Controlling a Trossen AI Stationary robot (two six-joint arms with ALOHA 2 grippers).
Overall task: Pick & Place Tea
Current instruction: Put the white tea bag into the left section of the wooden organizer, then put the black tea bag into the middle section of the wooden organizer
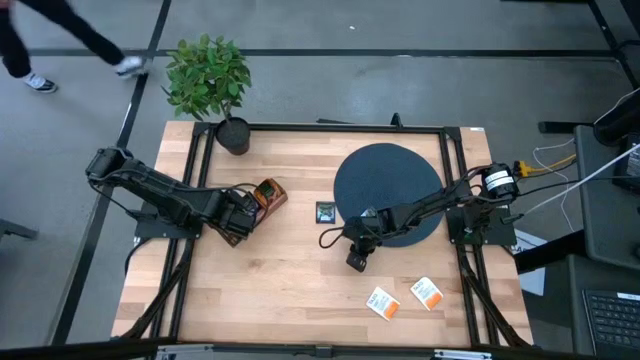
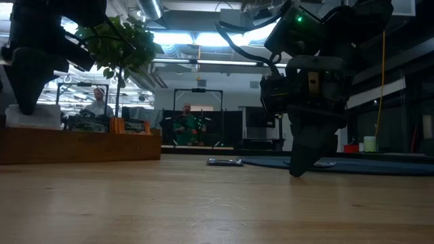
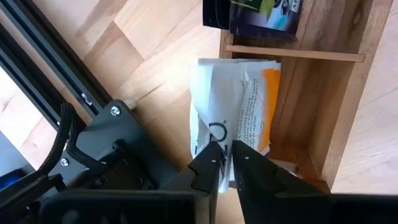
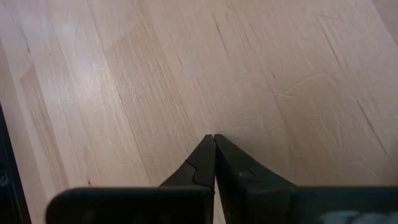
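My left gripper (image 3: 225, 155) is over the brown divided box (image 1: 268, 194) at the table's left and is shut on a white tea sachet with an orange band (image 3: 239, 99). Dark sachets (image 3: 261, 15) stand in the neighbouring compartment. My right gripper (image 4: 214, 140) is shut and points down over bare wood near the table's middle (image 1: 357, 262); it holds nothing. A dark sachet (image 1: 326, 211) lies flat by the disc's left rim. Two white-and-orange sachets (image 1: 382, 302) (image 1: 427, 292) lie flat toward the near right. My left gripper pinches the white sachet between its two fingers at one edge (image 3: 224, 138), the end away from the box's divider. The sachet reaches out beyond the fingertips over a box compartment and across the box's outer wall (image 3: 222, 46). Whether its far end rests on the box, I cannot tell.
A large dark round disc (image 1: 388, 185) lies right of centre, under the right arm. A potted plant (image 1: 210, 80) stands at the far left corner. A black frame (image 1: 300, 127) runs along the table's edges. People (image 2: 186, 122) show in the room behind.
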